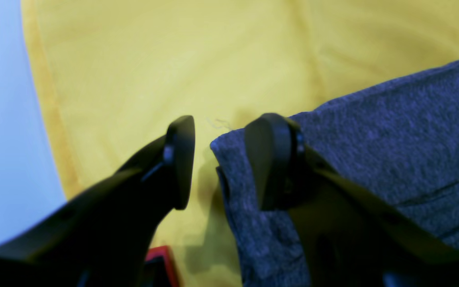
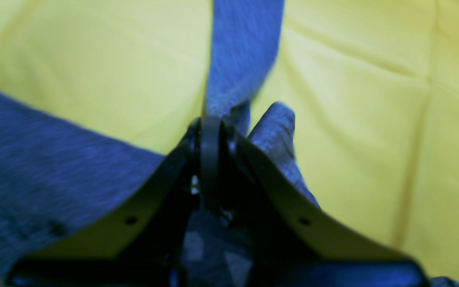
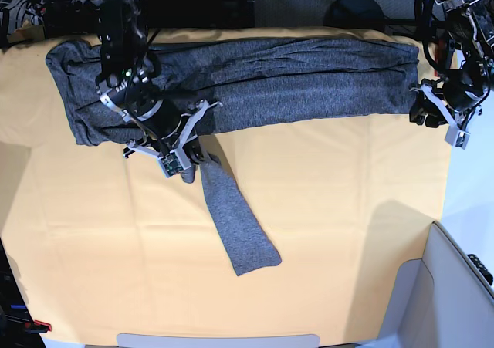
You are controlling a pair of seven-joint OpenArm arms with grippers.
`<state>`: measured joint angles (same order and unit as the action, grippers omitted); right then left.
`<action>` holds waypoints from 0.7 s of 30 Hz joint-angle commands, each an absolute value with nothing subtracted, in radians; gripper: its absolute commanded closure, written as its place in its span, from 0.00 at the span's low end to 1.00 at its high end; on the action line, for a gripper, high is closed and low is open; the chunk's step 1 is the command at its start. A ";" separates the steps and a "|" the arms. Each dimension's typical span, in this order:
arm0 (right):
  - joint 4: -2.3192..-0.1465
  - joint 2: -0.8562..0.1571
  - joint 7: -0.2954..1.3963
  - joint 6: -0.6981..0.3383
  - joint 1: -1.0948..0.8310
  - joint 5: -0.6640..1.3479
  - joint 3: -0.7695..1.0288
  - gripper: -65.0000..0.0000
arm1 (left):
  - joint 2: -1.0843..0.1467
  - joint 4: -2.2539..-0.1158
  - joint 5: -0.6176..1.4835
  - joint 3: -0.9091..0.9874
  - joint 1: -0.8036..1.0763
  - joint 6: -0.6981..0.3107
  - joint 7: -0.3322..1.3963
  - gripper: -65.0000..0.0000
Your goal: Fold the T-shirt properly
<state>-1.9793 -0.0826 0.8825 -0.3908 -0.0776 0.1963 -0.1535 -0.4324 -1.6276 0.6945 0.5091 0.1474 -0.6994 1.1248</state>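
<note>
The dark grey T-shirt (image 3: pixel 293 74) lies folded into a long band across the far side of the yellow cloth. One sleeve (image 3: pixel 243 236) trails out from it toward the front. My right gripper (image 3: pixel 187 163) is at the base of that sleeve. In the right wrist view this gripper (image 2: pixel 210 131) is shut on the T-shirt's fabric (image 2: pixel 245 52), which runs away from the closed jaws. My left gripper (image 3: pixel 427 109) is at the shirt's right end. In the left wrist view it (image 1: pixel 225 159) stands open at the T-shirt's corner (image 1: pixel 373 151), with one finger (image 1: pixel 271 159) over the fabric and the other (image 1: pixel 181 159) over bare cloth.
The yellow-orange cloth (image 3: pixel 332 209) covers the table and ends near my left gripper, with white surface (image 1: pixel 2 119) beyond its hem. A grey bin (image 3: pixel 455 286) stands at the front right. A red clamp (image 3: pixel 31 326) sits at the front left corner.
</note>
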 commanded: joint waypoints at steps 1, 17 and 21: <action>-2.022 -0.088 0.858 -0.389 -0.094 0.203 -0.168 1.00 | -0.455 -1.643 0.708 0.516 0.137 -0.698 1.107 0.64; -2.054 -0.186 0.858 -0.387 -0.219 0.203 -0.453 1.00 | -0.450 -1.643 0.707 0.516 0.139 -0.698 1.107 0.64; -2.054 -0.214 0.860 -0.387 -0.239 0.203 -0.460 1.00 | -0.449 -1.643 0.707 0.516 0.139 -0.698 1.107 0.64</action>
